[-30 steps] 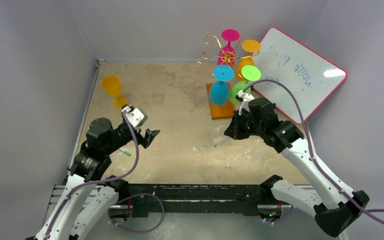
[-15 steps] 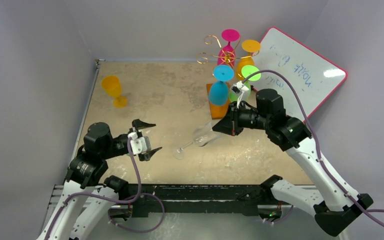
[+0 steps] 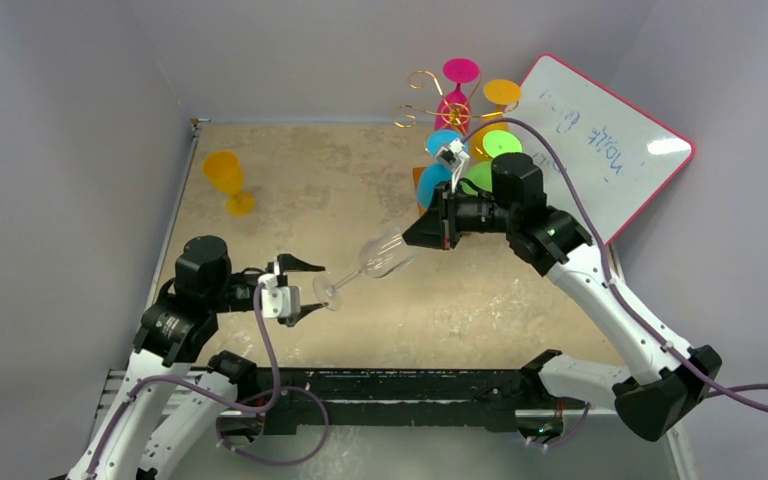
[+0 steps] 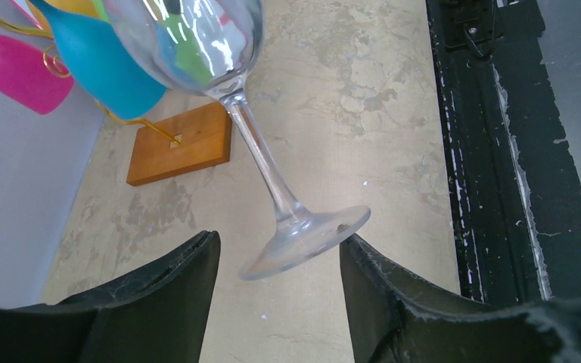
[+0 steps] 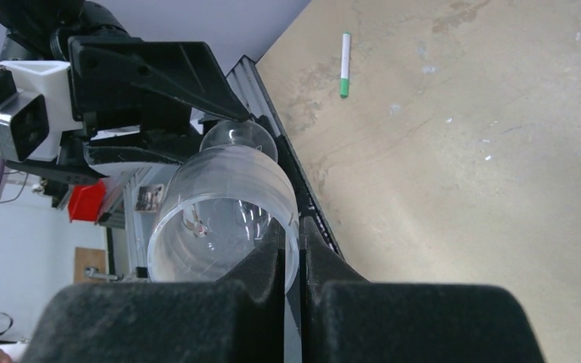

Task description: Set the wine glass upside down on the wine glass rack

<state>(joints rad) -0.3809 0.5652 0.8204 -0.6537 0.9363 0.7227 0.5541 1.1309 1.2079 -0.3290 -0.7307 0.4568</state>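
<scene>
A clear wine glass hangs tilted in the air over the table's middle, its foot pointing toward the left arm. My right gripper is shut on its rim, one finger inside the bowl and one outside. My left gripper is open, its jaws on either side of the glass's foot; the right finger touches the foot's edge and the left one stands apart. The wine glass rack stands at the back, its wooden base behind the stem.
Pink, orange, blue and green glasses hang upside down on the rack. An orange glass stands upright at the far left. A pink-framed whiteboard leans at the back right. A green-tipped marker lies on the table.
The right arm has lifted the clear glass off the table and carried it left toward the left gripper. The left gripper turned to face it and its jaws have narrowed around the foot.
</scene>
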